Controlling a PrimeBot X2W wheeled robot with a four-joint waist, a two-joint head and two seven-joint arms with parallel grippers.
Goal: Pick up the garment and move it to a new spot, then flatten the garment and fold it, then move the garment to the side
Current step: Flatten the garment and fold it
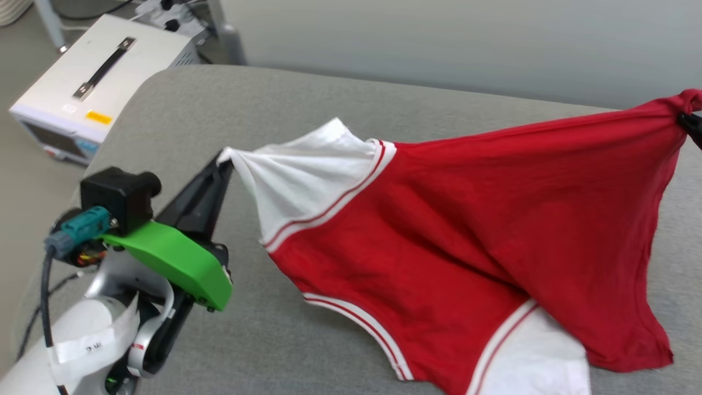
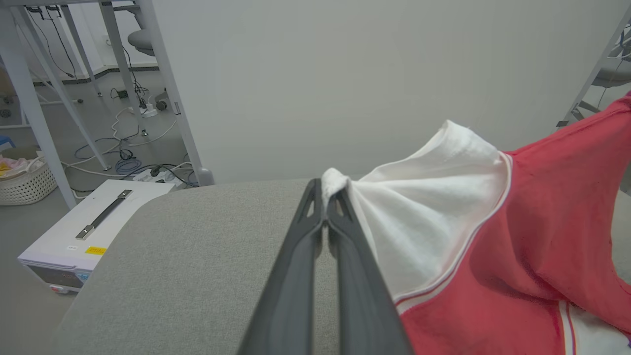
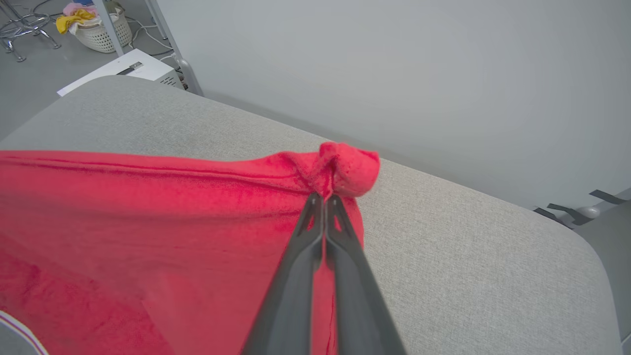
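Note:
The garment (image 1: 455, 219) is a red shirt with white sleeves and striped trim, stretched in the air over the grey cushion (image 1: 263, 340). My left gripper (image 1: 226, 160) is shut on the tip of one white sleeve (image 2: 424, 217), with a tuft of cloth poking out between the fingertips. At the far right edge of the head view my right gripper (image 1: 685, 118) pinches a bunched red corner (image 3: 347, 167) of the hem. The second white sleeve (image 1: 537, 356) hangs low at the front. No lettering shows on this side.
A white box with a metal handle (image 1: 93, 77) stands on the floor left of the cushion. Behind the cushion rises a plain grey wall (image 1: 466, 44). White frame legs and cables (image 2: 148, 98) and a laundry basket (image 3: 101, 29) stand on the floor at the left.

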